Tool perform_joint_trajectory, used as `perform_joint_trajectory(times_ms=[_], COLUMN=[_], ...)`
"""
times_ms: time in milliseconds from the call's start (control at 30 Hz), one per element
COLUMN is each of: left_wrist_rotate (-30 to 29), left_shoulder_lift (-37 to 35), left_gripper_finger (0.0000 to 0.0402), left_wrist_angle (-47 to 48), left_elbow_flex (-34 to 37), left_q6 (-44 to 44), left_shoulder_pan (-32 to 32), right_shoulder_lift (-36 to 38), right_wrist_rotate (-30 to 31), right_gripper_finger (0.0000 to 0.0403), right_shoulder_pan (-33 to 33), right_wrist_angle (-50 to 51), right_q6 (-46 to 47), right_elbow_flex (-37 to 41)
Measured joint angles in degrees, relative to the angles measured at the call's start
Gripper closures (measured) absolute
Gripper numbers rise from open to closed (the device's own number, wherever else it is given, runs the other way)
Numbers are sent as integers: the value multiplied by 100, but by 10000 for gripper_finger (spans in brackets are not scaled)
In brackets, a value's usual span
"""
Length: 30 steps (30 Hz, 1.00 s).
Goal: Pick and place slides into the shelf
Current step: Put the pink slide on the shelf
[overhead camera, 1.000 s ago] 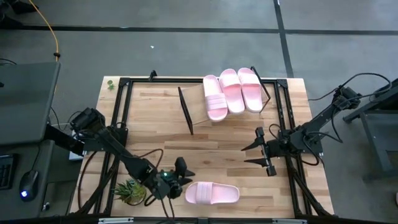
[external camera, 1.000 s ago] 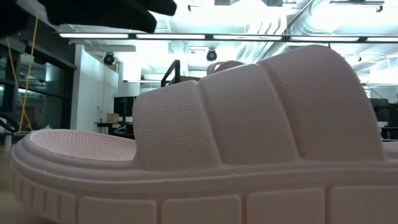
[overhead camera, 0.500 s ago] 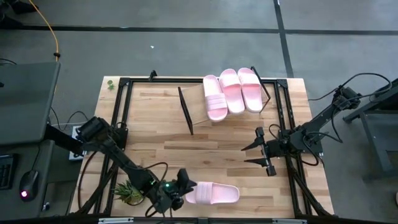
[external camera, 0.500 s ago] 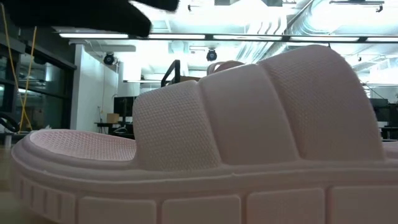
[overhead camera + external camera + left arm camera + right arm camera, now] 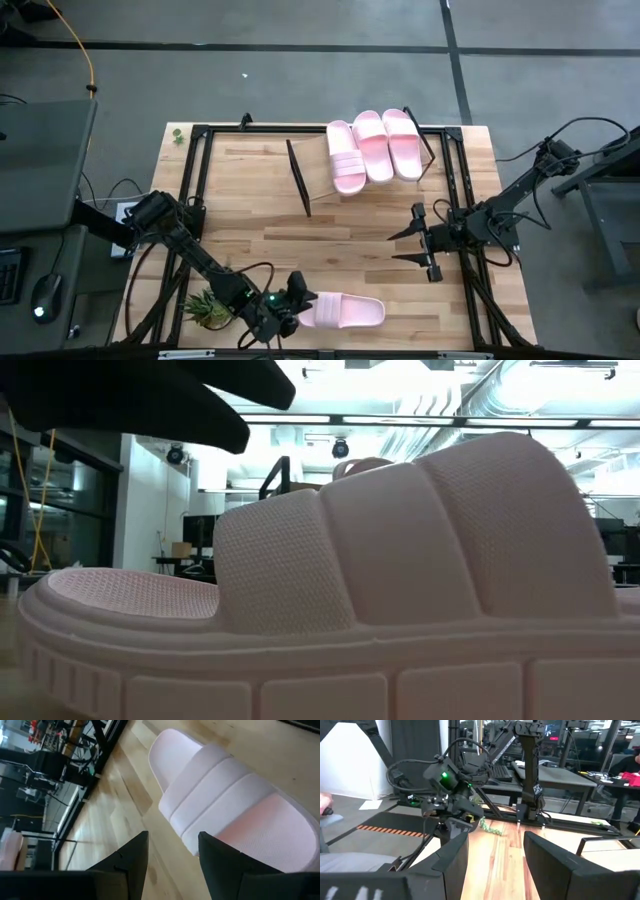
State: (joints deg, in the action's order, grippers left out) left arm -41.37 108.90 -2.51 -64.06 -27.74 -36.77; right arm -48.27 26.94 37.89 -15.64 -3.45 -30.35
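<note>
left tool (image 5: 297,298) unclenched at lone slide (image 5: 343,312), its far fingertip hidden; right tool (image 5: 413,245) likewise unclenched

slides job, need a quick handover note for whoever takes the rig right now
Left gripper: open, at the toe end of the last slide near the table's front edge, not gripping yet.
Right gripper: open, waiting at mid-table on the right.
Done: three slides sit side by side on the shelf.
Left: grasp the fourth slide and put it on the shelf's free left part.
</note>
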Motion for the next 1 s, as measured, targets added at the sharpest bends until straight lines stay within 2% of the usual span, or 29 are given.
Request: perform_joint_trajectory(times_ms=[167,433,700,867,1000], left_wrist_rotate=[317,324,270,-85,35], left_shoulder_lift=[0,0,408,588,586], left_gripper_finger=[245,245,245,245,245], left_wrist_angle=[-1,48,-213,-199,-193], left_elbow_flex=[-1,1,5,-198,-314], left_q6=[355,528,351,75,111], left_shoulder_pan=[-4,-76,-70,-70,-39], right_shoulder_lift=[0,-2,-4,-4,-4], right_wrist_rotate=[-2,-4,-7,-11,-11], right_gripper_finger=[219,219,219,219,219], right_shoulder_pan=[0,0,-1,0,0], right_wrist_angle=[-4,-2,20,37,39], right_q6=[178,346,349,348,348], right_elbow_flex=[0,0,0,0,0])
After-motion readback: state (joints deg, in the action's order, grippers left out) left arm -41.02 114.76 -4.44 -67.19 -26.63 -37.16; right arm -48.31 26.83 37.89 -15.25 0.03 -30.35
